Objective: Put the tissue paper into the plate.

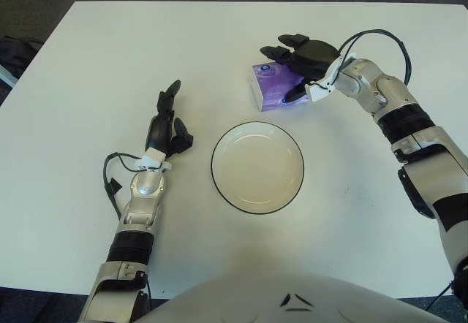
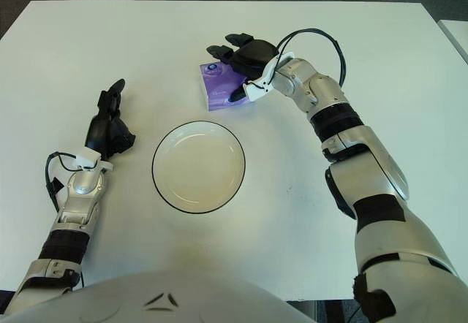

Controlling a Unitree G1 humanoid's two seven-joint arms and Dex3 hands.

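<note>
The purple tissue pack (image 1: 272, 85) lies on the white worktop (image 1: 88, 60) in the upper middle of the frame, just above the empty plate (image 1: 257, 166) at centre. The right robot hand (image 1: 301, 58) hangs over the pack's right end, fingers spread around it but not clenched. The left robot hand (image 1: 167, 122) shows left of the plate, fingers relaxed, holding nothing

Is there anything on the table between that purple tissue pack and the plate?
No: bare white table separates the tissue pack from the plate, clearest in the left eye view. The right hand is over the pack.
</note>
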